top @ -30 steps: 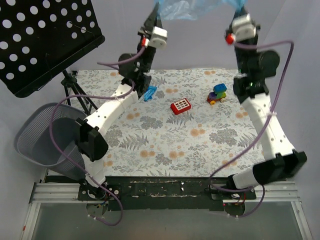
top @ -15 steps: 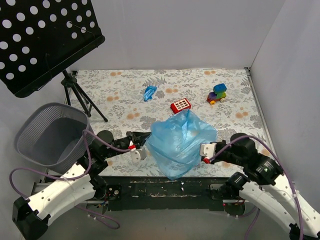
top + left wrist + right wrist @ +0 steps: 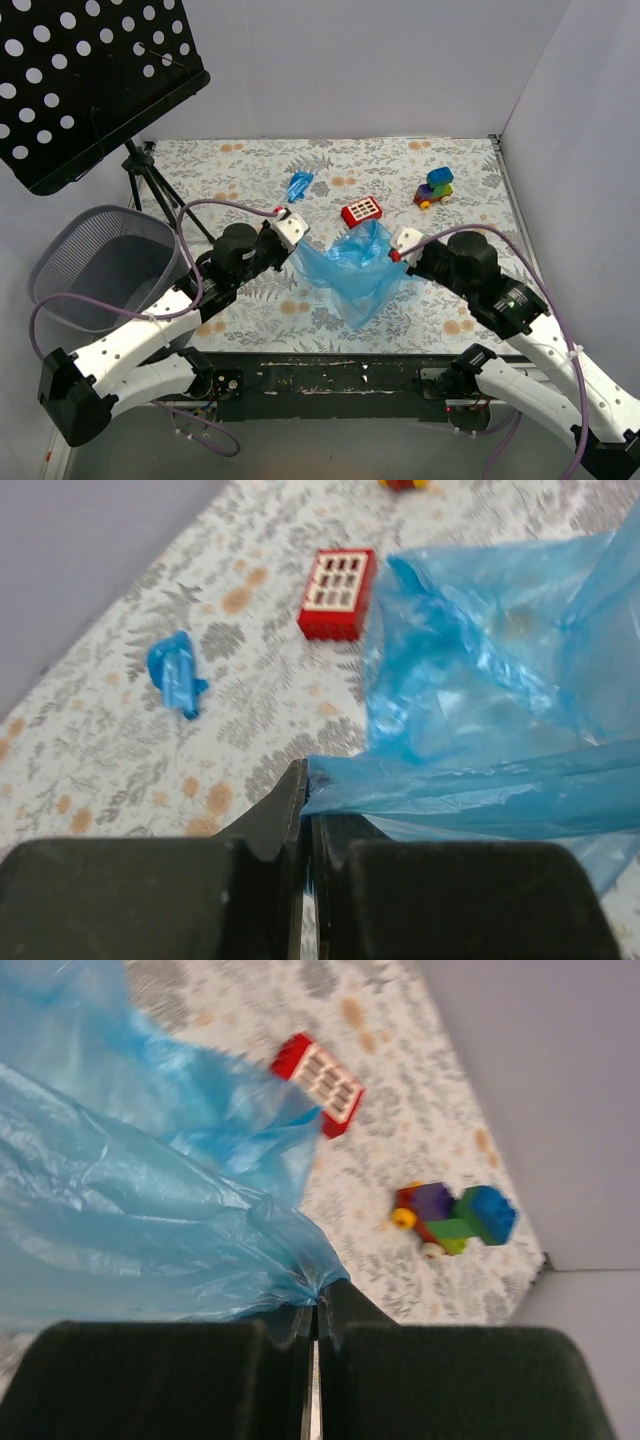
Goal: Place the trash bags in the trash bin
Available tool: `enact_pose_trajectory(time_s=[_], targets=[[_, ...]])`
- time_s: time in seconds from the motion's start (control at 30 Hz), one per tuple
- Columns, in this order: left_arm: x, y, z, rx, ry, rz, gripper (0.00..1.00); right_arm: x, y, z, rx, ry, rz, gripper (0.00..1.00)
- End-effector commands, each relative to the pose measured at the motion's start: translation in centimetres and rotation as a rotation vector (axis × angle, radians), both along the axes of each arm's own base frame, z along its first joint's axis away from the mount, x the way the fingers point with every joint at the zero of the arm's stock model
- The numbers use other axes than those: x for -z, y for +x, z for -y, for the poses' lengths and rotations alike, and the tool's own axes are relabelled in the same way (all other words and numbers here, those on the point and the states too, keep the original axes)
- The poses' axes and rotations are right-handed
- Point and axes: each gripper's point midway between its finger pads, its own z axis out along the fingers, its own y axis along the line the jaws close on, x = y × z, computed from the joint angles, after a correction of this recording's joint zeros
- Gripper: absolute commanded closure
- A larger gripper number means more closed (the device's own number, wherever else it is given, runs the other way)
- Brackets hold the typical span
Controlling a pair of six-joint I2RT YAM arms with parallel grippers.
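The blue trash bag [image 3: 352, 272] hangs stretched between my two grippers above the floral table. My left gripper [image 3: 292, 240] is shut on its left edge; in the left wrist view the film [image 3: 480, 720] is pinched between the closed fingers [image 3: 306, 790]. My right gripper [image 3: 400, 247] is shut on its right edge; the right wrist view shows the bag [image 3: 140, 1210] gathered at the closed jaws [image 3: 318, 1305]. The dark grey mesh trash bin [image 3: 100, 268] stands off the table's left edge, left of my left arm.
A black perforated music stand [image 3: 85, 75] on a tripod [image 3: 160, 195] stands at the back left. A red toy block [image 3: 362, 211], a multicoloured brick car [image 3: 435, 187] and a small crumpled blue scrap [image 3: 299, 185] lie on the far table.
Both grippers dropped from high at the back to the near edge with the bag, then moved back toward the table's middle; the bag now hangs narrower between them.
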Motion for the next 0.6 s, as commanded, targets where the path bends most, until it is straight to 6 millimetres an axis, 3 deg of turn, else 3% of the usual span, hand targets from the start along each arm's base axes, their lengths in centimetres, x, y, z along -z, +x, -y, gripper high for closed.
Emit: enact_pose_trajectory(time_s=[0.0,0.17,0.3,0.4,0.43,0.5,0.57], targets=[[-7.6,4.5,0.2,-0.163,-0.139,0.188,1.00,-10.1,6.3,0.2,0.205,0.172,0.276,0.99],[-12.7,8.0,1.8,-0.213,-0.192,0.296,1.00,-14.2,10.8,-0.9,0.296,0.269,0.307,0.99],[-17.5,8.7,2.8,-0.199,-0.260,0.357,0.98,-17.9,13.0,-0.8,0.349,0.381,0.313,0.99],[-20.4,7.8,2.9,-0.146,-0.252,0.410,0.46,-22.0,13.5,0.1,0.377,0.448,0.362,0.99],[-21.2,7.3,2.6,-0.134,-0.246,0.429,0.32,-23.0,13.7,0.6,0.393,0.456,0.377,0.99],[-22.9,5.4,1.6,-0.092,-0.221,0.455,0.17,-25.6,14.0,1.9,0.431,0.482,0.422,0.99],[-22.9,3.8,0.2,-0.084,-0.184,0.402,0.07,-27.5,14.2,3.0,0.454,0.503,0.451,0.99]])
